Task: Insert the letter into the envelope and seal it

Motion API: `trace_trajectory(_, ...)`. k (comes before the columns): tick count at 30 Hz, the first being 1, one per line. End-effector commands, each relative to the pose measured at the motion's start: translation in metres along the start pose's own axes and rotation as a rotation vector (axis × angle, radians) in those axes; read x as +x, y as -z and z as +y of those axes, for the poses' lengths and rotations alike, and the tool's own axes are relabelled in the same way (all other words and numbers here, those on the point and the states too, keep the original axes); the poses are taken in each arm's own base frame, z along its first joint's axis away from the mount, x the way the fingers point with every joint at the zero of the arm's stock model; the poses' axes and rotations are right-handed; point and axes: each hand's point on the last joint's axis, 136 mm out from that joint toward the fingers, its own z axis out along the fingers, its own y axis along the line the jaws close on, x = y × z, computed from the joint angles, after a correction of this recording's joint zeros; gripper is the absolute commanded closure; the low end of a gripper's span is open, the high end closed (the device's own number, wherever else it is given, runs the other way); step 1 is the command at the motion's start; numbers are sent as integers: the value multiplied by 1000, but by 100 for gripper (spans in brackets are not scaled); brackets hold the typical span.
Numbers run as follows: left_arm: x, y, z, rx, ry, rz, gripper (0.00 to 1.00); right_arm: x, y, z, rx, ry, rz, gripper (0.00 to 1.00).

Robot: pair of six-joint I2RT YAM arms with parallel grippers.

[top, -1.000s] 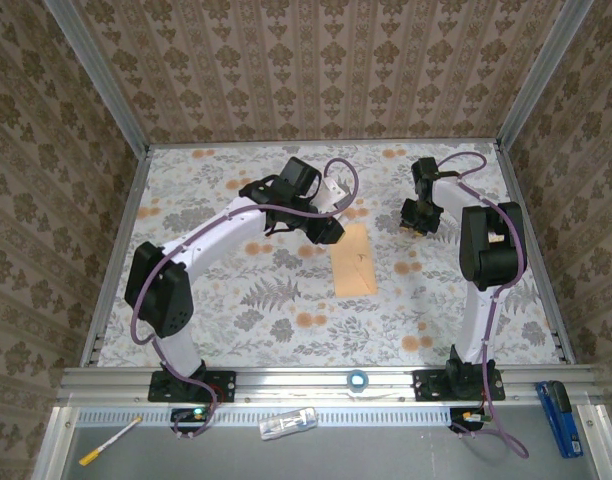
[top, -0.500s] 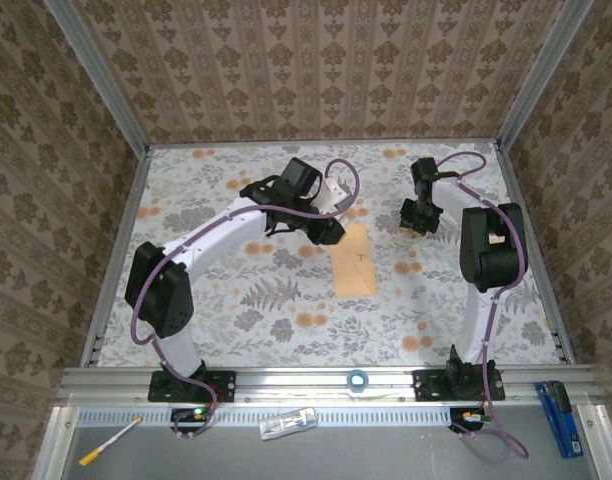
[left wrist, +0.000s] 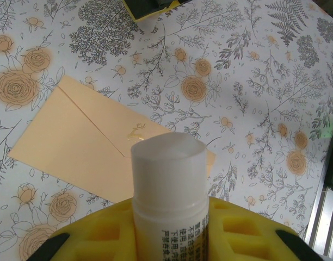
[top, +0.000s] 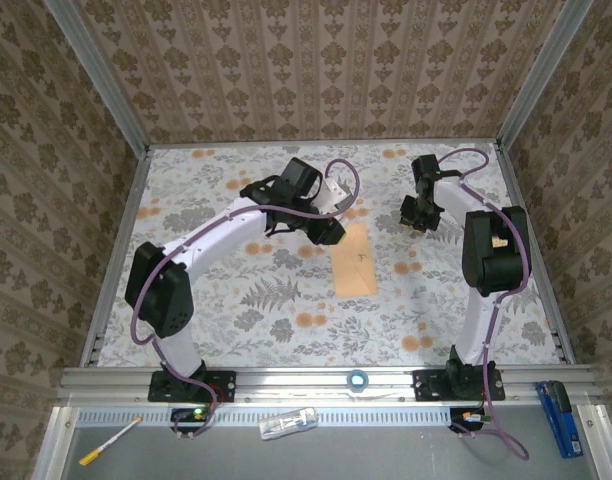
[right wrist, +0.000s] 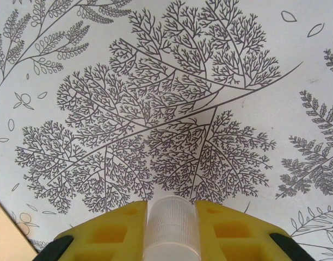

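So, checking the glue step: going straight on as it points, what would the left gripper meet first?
Probably the envelope: the glue stick in the left gripper leads and points toward it, though depth is unclear.

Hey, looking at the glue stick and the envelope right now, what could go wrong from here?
First, the left tool holds the glue stick with its end bare above the envelope; it could smear the tablecloth. Second, a shiny blob sits at the flap's tip; pressing there might foul a tool. Third, the right tool pinches what looks like the ribbed cap; recapping could misalign or drop it.
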Motion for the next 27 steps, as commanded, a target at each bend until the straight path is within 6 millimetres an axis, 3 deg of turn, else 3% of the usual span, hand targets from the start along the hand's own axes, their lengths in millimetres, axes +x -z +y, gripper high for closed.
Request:
trace_trajectory(1,-7,8,-12,22,-23,-20,100,0,15,5,-20,5,-21,76)
trace_trajectory(15,-5,8,-13,27,-17,-29,100,4,22,6,-30,14,-15,77)
trace_trajectory(21,-4,7,-14,32,-16,-28,100,11,35,14,-87,26,17,76)
trace_trajectory(27,0,6,-16,43,-39,-34,100,22,63,31,-196,61,79,77)
